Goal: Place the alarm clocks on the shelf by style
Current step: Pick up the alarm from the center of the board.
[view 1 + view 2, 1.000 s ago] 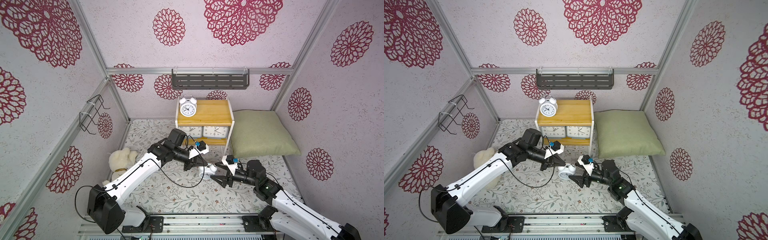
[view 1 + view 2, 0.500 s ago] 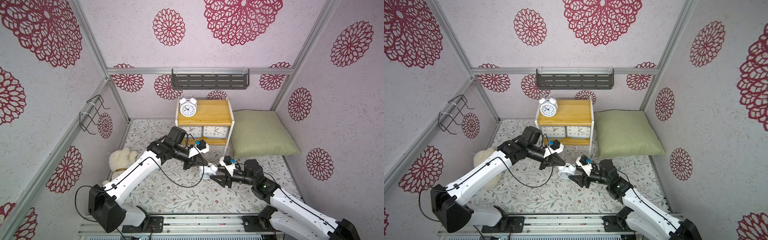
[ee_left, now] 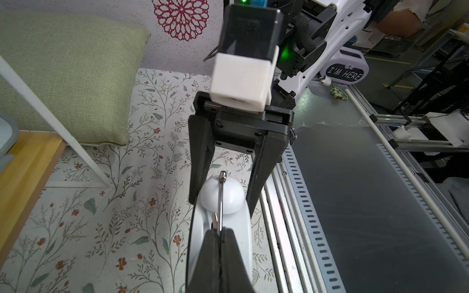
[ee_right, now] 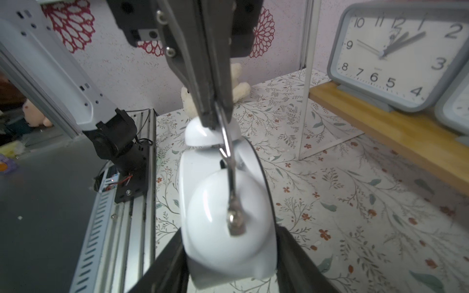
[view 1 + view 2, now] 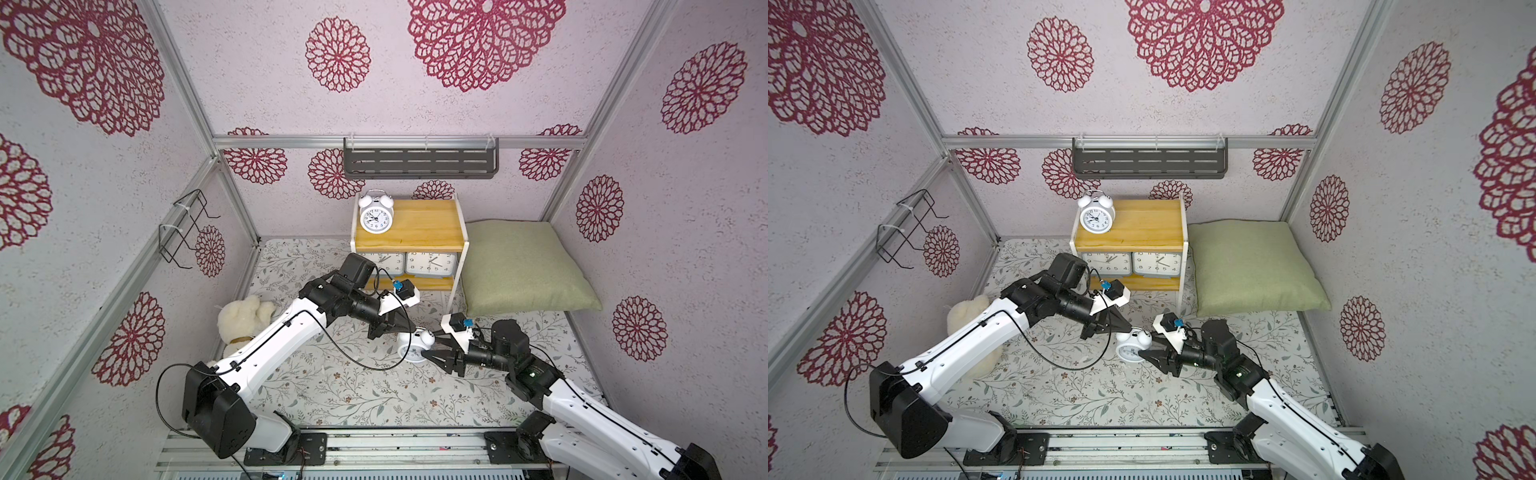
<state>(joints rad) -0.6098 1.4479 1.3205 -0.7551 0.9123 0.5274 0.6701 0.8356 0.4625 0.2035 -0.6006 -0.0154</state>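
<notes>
Mid-floor, right gripper point(image 5: 429, 343) has narrowed around the clock point(image 5: 412, 348) whose handle point(image 3: 220, 200) left gripper point(image 5: 409, 329) pinches.

**White shells, black joints, both arms alike**

Here's the left arm point(image 5: 270, 345): glossy white link shells, black cylindrical joint housings, and a thin black cable point(image 5: 158, 392) looping off the shoulder. The right arm point(image 5: 582, 411) matches, its white shell dotted with small holes. There's a blocky white camera mount point(image 3: 242, 81) and a bright blue plug point(image 5: 398, 285). The left gripper point(image 5: 409, 330) and right gripper point(image 5: 429, 344) have matte black tapered fingers. Silver screws point(image 4: 168, 52) show, and a green light point(image 3: 286, 54) glows.
</notes>
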